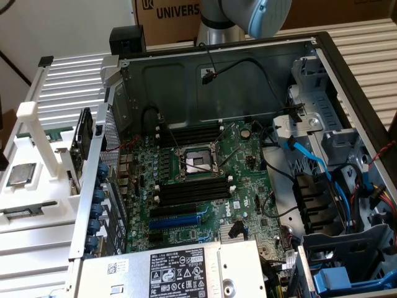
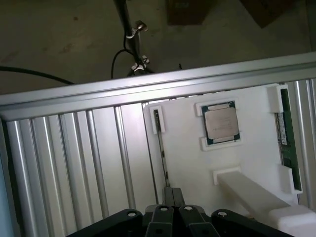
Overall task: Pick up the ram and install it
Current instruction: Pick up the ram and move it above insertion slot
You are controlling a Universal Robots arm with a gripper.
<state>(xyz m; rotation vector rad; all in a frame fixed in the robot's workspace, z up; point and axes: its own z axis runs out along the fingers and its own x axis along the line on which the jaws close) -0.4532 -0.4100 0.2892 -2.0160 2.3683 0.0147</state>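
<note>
Exterior view, motherboard seen in open case, arm at twelve o'clock, ram set in white tray at eight o'clock, wrist view, gripper pressed together, nothing pinched, ram seen edge-on beside processor

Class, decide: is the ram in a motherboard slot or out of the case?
Out. The ram rests in the white holder beside the processor chip.
</note>
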